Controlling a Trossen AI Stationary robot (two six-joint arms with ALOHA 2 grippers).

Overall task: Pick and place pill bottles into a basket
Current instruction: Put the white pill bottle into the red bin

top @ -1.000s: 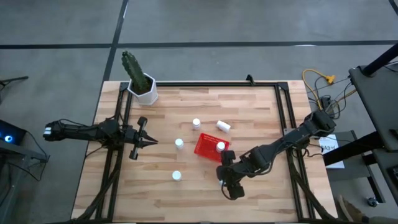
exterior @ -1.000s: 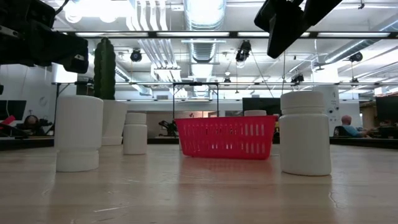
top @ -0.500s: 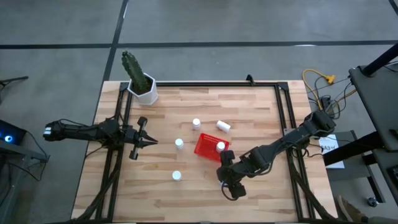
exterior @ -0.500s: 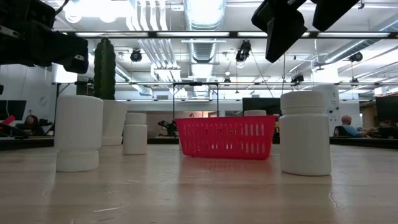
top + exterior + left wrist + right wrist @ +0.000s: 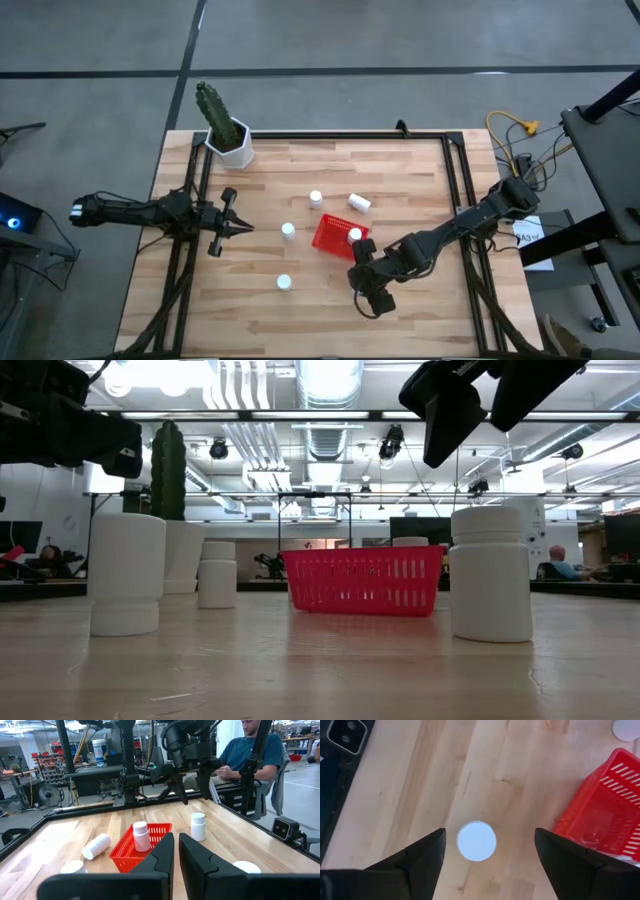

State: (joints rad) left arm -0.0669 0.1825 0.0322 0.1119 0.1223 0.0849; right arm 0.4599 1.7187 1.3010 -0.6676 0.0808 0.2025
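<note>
The red basket (image 5: 330,236) stands mid-table with one white pill bottle (image 5: 355,236) in it. Other bottles stand at the far side (image 5: 316,198), left of the basket (image 5: 288,231) and toward the near edge (image 5: 284,283); one lies on its side (image 5: 360,202). My right gripper (image 5: 366,296) hangs open, pointing down, over another standing bottle (image 5: 476,840); its fingers (image 5: 427,855) stand on either side, above the cap, touching nothing. That bottle also shows in the low view (image 5: 490,574). My left gripper (image 5: 238,228) is shut and empty at the table's left.
A white pot with a cactus (image 5: 228,135) stands at the far left corner. Black frame rails run along the table's left and right sides (image 5: 455,190). A person (image 5: 250,755) sits beyond the table's right edge. Bare wood lies along the near edge.
My right gripper has gone a little toward the table's left and slightly down, staying open over the standing bottle. Nothing else has moved.
</note>
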